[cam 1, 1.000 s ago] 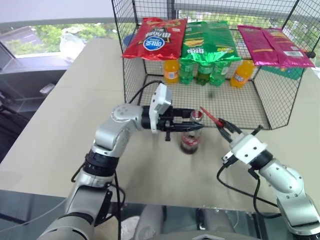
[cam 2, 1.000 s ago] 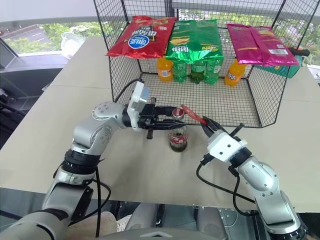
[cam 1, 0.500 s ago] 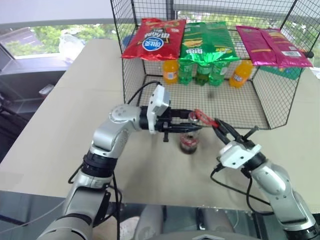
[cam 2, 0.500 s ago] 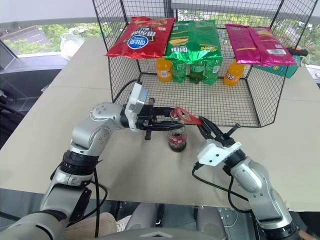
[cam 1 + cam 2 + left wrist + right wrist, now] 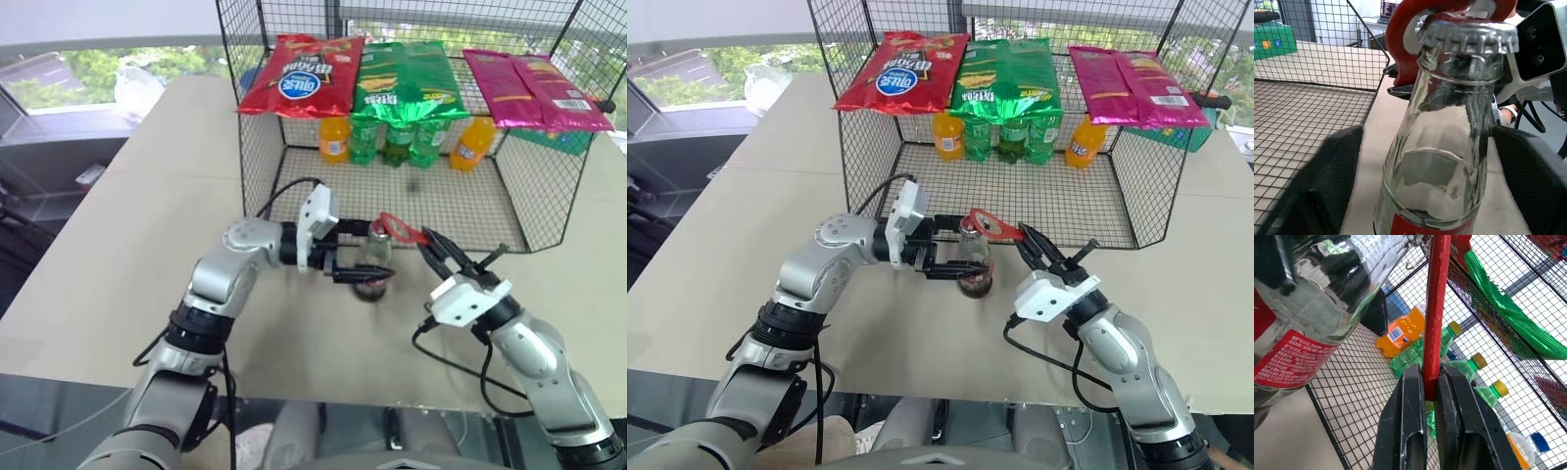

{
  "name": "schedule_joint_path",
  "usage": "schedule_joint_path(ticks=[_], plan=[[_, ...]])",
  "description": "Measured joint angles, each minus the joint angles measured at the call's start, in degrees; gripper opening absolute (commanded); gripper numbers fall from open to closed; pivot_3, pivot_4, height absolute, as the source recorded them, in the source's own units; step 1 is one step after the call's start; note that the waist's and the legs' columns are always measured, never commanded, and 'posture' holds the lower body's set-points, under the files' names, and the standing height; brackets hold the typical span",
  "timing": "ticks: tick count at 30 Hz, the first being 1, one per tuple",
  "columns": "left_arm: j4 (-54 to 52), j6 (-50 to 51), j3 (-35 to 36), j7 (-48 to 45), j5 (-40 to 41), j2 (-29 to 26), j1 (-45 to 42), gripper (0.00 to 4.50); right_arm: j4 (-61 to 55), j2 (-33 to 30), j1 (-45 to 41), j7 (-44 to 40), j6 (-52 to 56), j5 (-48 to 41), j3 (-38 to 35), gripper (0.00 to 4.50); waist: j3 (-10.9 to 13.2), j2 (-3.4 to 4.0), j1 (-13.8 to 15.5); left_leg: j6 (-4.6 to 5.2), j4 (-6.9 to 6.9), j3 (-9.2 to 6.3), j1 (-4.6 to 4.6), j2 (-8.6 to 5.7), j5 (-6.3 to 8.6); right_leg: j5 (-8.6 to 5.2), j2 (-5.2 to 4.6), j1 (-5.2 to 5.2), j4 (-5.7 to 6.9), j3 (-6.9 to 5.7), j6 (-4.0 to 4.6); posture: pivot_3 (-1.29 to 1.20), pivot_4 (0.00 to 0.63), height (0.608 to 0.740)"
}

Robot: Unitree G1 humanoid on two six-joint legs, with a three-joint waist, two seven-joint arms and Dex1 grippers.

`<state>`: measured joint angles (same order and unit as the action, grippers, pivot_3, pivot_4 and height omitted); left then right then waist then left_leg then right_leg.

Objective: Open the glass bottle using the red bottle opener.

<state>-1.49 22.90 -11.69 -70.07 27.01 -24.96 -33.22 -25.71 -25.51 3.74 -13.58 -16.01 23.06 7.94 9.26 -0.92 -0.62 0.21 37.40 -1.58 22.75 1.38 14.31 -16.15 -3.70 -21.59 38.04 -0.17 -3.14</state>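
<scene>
The glass bottle (image 5: 373, 266) stands upright on the table in front of the wire cage, its silver cap (image 5: 1469, 33) still on. My left gripper (image 5: 363, 255) reaches in level from the left and is open. Its fingers (image 5: 1327, 186) straddle the bottle below the neck, with a gap on each side. My right gripper (image 5: 432, 247) is shut on the handle of the red bottle opener (image 5: 1436, 308). The opener's ring head (image 5: 395, 227) rests over the cap (image 5: 971, 219).
A black wire cage (image 5: 509, 211) stands just behind the bottle. Red, green and pink snack bags (image 5: 299, 73) lie on its top, and orange and green plastic soda bottles (image 5: 397, 142) stand at its back. The beige table (image 5: 127, 245) extends left; its front edge is near.
My left gripper has slid down from the bottle's neck and opened wider. The right gripper has rolled and brought the opener's ring head from beside the cap onto it.
</scene>
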Motion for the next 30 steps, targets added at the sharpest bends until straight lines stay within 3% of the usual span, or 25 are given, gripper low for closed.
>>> schedule_joint_path(ticks=[1, 2, 21, 30], plan=[[0.0, 0.0, 0.0, 0.0, 0.0, 0.0, 0.0, 2.39, 0.1, 0.0, 0.0, 0.0, -0.3, 0.0, 0.0, 0.0, 0.0, 0.0, 0.0, 0.0, 0.0, 0.0, 0.0, 0.0, 0.0, 0.0, 0.0, 0.0, 0.0, 0.0, 0.0, 0.0, 0.15, 0.74], [0.0, 0.0, 0.0, 0.0, 0.0, 0.0, 0.0, 2.2, 0.2, 0.0, 0.0, 0.1, -0.5, 0.0, 0.0, 0.0, 0.0, 0.0, 0.0, 0.0, 0.0, 0.0, 0.0, 0.0, 0.0, 0.0, 0.0, 0.0, 0.0, 0.0, 0.0, 0.0, 0.15, 0.74], [-0.1, -0.1, 0.4, -0.8, 0.1, -0.8, 0.0, 2.23, 4.0, 2.9, -2.7, 1.6, -3.4, 4.5, 3.5, 0.0, 0.0, 0.01, 0.0, 0.0, 0.0, 0.01, -0.01, 0.0, 0.0, 0.0, 0.0, 0.0, 0.01, 0.01, 0.0, 0.0, 0.15, 0.74], [-0.1, 0.3, 0.4, -0.8, 0.0, -0.6, 0.0, 2.23, 6.5, -3.3, -2.6, 7.2, -10.3, 13.4, 3.0, 0.0, 0.0, 0.03, -0.1, 0.0, 0.0, 0.05, -0.05, 0.0, 0.0, 0.0, 0.0, 0.01, 0.03, 0.04, 0.0, 0.0, 0.15, 0.74]])
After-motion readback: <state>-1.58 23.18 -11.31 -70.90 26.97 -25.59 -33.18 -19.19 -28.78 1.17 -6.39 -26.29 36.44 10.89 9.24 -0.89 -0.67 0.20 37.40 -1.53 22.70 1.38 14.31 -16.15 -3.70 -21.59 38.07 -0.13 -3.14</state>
